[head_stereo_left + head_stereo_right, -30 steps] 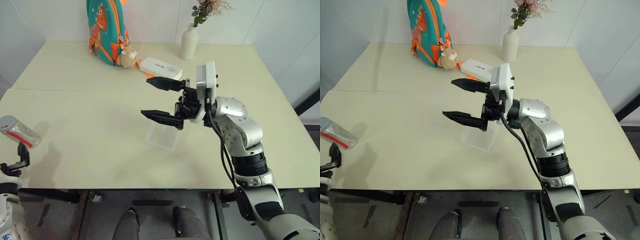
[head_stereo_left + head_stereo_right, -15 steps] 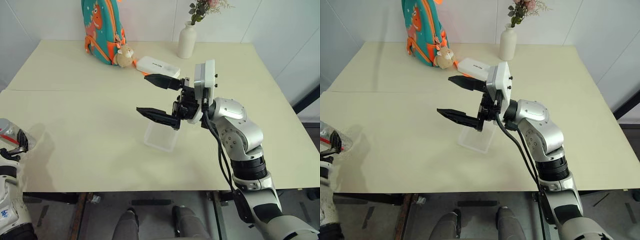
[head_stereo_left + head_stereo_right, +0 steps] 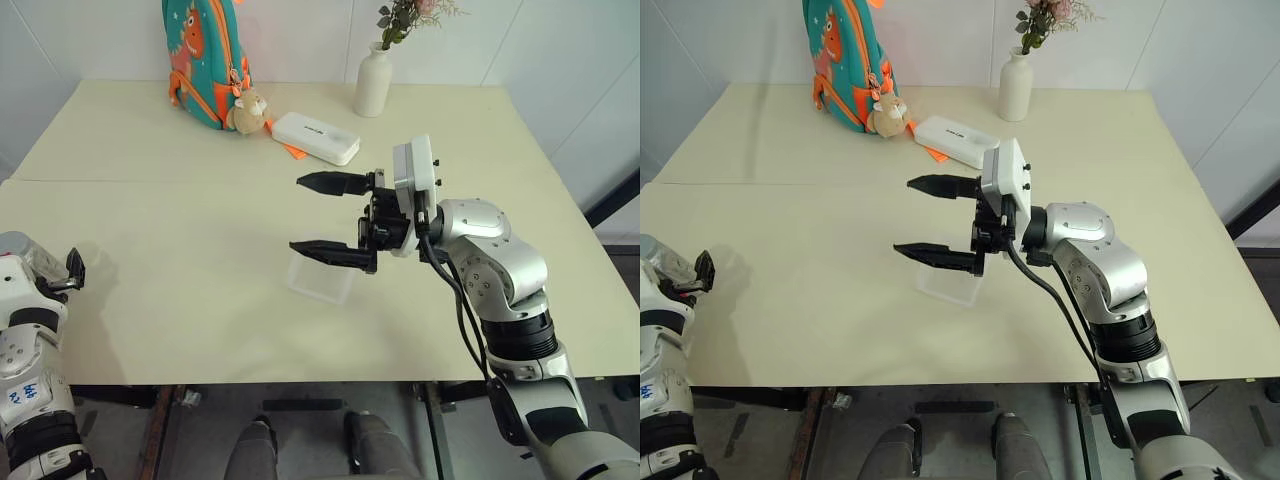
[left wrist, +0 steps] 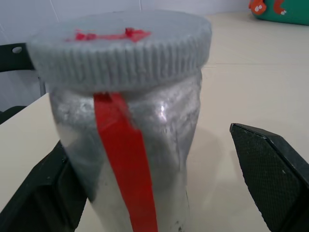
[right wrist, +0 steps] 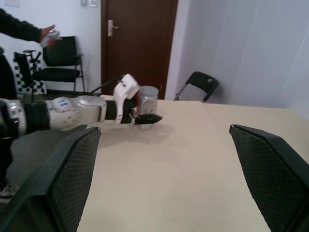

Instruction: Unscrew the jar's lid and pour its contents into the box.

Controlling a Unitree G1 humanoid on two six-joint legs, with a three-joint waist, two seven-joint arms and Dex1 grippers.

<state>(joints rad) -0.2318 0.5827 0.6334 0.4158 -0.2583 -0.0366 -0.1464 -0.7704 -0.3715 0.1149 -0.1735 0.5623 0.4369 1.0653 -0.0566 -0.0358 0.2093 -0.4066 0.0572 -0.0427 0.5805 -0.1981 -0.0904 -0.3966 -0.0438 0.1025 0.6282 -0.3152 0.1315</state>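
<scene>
Left pincer (image 4: 159, 193) at the tabletop's (image 3: 180, 200) left edge, near the front corner, grasping the jar (image 4: 128, 159): jar upright between the two black fingers (image 4: 270, 169), one finger on each side, spread wide around the body. The lid (image 4: 120, 48) is on, ribbed rim, red mark on top; a red strip runs down the jar's side. Contents cannot be made out through the cloudy wall. In the right wrist view the jar (image 5: 147, 99) stands just above the tabletop's edge, held at the tip of the left arm. Right pincer (image 3: 325, 215) released, fingers wide apart, nothing between them, held above the tabletop's middle and pointing toward the left edge. The box (image 3: 320, 277) lies on the tabletop directly below the lower right finger, toward the front edge. Along the rear edge: a teal backpack (image 3: 205, 55), a white vase (image 3: 373, 85) with flowers, and a white oblong case (image 3: 316, 137) in front of them.
</scene>
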